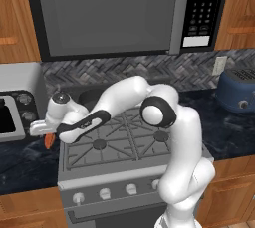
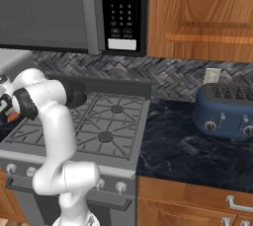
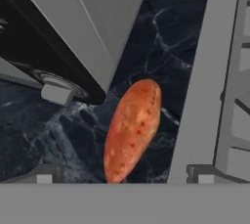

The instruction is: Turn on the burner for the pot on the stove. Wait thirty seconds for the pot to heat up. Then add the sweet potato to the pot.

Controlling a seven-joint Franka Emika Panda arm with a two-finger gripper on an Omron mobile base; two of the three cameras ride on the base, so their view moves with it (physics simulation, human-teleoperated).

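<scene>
Sweet potato (image 3: 133,130) flat on counter (image 3: 58,135), long axis along stove (image 3: 207,81) edge, betw wide-open gripper (image 3: 122,178).

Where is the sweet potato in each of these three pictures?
Left base view: the sweet potato peeks out as an orange tip at the left, under the robot's hand, on the dark counter beside the stove.
Right base view: a small orange bit at the far left edge, behind the arm.
Hand view: whole, in the lower middle, lying on the counter.
Shared landmark: the stove's left edge, right beside it.
</scene>
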